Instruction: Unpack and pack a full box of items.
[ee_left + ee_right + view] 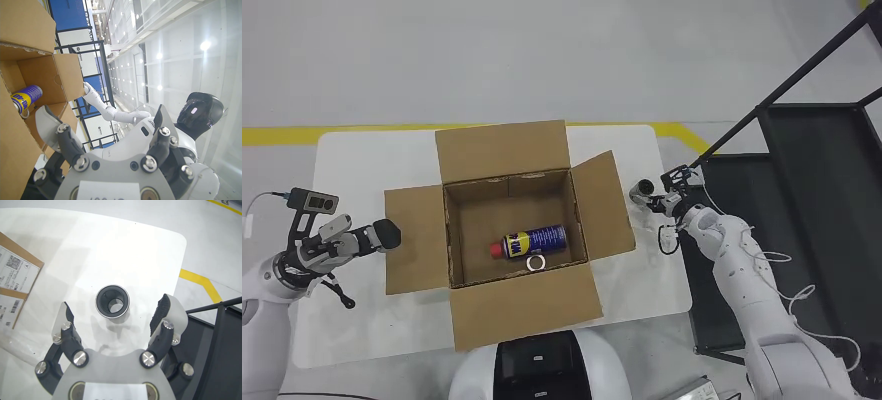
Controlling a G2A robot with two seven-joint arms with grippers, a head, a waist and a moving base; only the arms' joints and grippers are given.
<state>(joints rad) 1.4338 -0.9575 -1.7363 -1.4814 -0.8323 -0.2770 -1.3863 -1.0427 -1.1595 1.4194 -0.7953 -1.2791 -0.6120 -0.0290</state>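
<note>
An open cardboard box (509,158) stands mid-table with its flaps spread. Inside lies a blue and yellow spray can (536,241) (26,96) on its side, with a small metal ring (536,263) (25,113) beside it. A short black cylinder with a metal rim (112,303) (643,188) stands upright on the white table (117,247) right of the box. My right gripper (117,311) (670,205) is open around it, one finger on each side, not touching. My left gripper (102,121) (367,238) is open and holds nothing, beside the box's left flap.
A dark metal rack (802,200) stands close off the table's right edge, next to my right arm. The box's right flap (17,279) carries white labels. Yellow floor tape (362,130) runs behind the table.
</note>
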